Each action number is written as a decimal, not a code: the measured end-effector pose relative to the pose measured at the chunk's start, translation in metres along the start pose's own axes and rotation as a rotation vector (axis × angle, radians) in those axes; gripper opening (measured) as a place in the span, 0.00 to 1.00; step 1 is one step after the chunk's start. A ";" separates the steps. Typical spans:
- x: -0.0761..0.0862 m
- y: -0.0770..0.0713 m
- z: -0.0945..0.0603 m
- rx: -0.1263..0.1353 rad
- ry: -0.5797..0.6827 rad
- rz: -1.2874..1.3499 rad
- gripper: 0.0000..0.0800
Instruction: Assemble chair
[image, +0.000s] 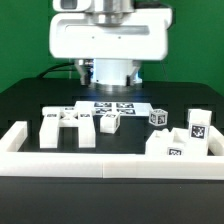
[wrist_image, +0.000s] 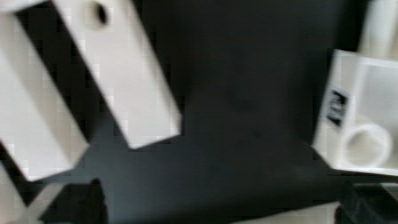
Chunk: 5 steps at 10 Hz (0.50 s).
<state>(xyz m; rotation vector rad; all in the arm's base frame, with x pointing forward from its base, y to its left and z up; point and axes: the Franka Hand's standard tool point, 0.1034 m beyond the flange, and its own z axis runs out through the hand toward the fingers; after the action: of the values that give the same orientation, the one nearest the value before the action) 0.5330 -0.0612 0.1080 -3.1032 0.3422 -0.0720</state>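
Fingers (wrist_image: 374, 203) released, spread wide, nothing between them. Chair not yet joined, all loose pieces on the counter (image: 30, 108):
- forked piece (image: 66, 126) near the front edge, exterior view's left
- small block (image: 110, 122) mid-counter, just in front of the marker board (image: 110, 105)
- cube (image: 158, 117) toward the exterior view's right
- tagged cluster (image: 186, 142) at the front corner on that side, against the rail (image: 100, 160)

Risks, by judgement:
- dropping onto the two close bars (wrist_image: 116, 75) and pinching both, or knocking one askew
- clipping the slab (wrist_image: 365, 90) with an outer finger
- shoving pieces into the rail and jamming them

Exterior view only: whole layout, arm, rail, most tags.

Wrist view only: narrow gap between the bars, hole near one bar's end, round hole in the slab, bare counter between bars and slab.

Cannot tell which exterior pieces match the wrist-view ones.
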 end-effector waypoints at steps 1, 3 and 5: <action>-0.002 0.006 0.003 -0.004 0.008 -0.011 0.81; -0.002 0.003 0.003 -0.003 0.005 -0.013 0.81; -0.009 0.002 0.013 -0.011 0.016 -0.008 0.81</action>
<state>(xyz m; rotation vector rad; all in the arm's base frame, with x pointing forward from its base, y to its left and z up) 0.5239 -0.0614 0.0945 -3.1171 0.3325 -0.0952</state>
